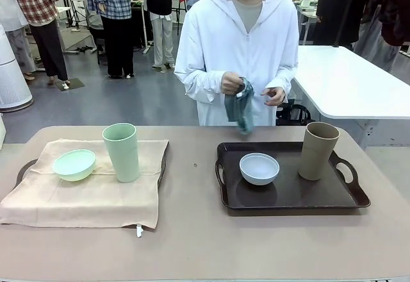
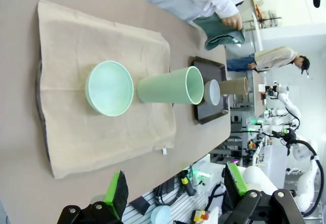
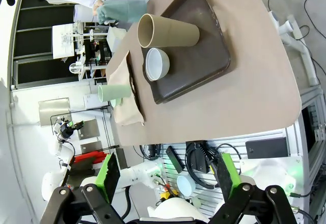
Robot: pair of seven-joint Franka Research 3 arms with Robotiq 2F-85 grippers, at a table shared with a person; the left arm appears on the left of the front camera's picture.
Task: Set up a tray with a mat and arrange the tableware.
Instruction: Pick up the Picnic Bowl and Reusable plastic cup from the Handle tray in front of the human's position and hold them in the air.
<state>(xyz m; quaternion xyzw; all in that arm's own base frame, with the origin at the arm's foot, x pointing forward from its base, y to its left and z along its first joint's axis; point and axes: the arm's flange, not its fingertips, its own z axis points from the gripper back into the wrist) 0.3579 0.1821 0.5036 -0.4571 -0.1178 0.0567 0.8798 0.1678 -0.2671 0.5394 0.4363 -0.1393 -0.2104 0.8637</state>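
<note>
A beige mat (image 1: 90,192) covers the left tray (image 1: 24,168). On it stand a mint bowl (image 1: 73,164) and a pale green tumbler (image 1: 121,152). The dark brown right tray (image 1: 288,195) has no mat and holds a white bowl (image 1: 259,168) and a tan tumbler (image 1: 318,150). My left gripper (image 2: 175,191) hangs open high over the table's near edge, well short of the mint bowl (image 2: 108,88) and green tumbler (image 2: 165,86). High off the table's right end, my right gripper (image 3: 169,175) is open too, far from the tan tumbler (image 3: 170,30) and white bowl (image 3: 157,64).
At the far side of the table a person holds a bunched teal-grey cloth (image 1: 240,109) in one hand, above the far edge. A strip of bare tabletop (image 1: 192,166) lies between the trays. A white table (image 1: 346,77) stands behind on the right.
</note>
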